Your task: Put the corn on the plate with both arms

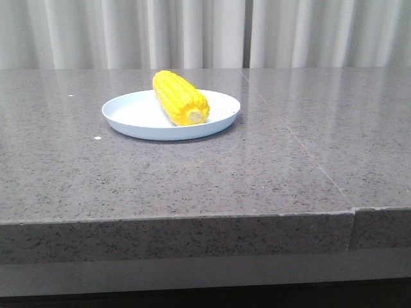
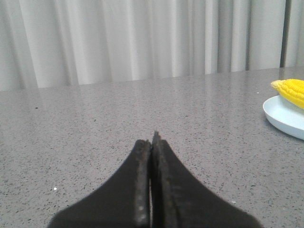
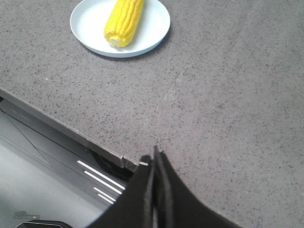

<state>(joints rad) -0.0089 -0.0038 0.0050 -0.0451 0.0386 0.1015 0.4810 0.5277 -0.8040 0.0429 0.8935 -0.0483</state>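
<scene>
The yellow corn (image 1: 180, 97) lies on the pale blue-white plate (image 1: 131, 115) in the middle of the grey table, its pale stub end toward the front. Neither gripper shows in the front view. My left gripper (image 2: 152, 137) is shut and empty, high over the table to the left of the plate (image 2: 285, 118), where the corn's tip (image 2: 289, 89) shows. My right gripper (image 3: 154, 156) is shut and empty above the table's front edge, well away from the plate (image 3: 156, 21) and corn (image 3: 123, 21).
The grey speckled table (image 1: 289, 147) has a seam (image 3: 178, 78) running across it to the right of the plate. Its front edge (image 1: 192, 221) drops to the robot base (image 3: 52, 156). Pale curtains (image 1: 205, 32) hang behind.
</scene>
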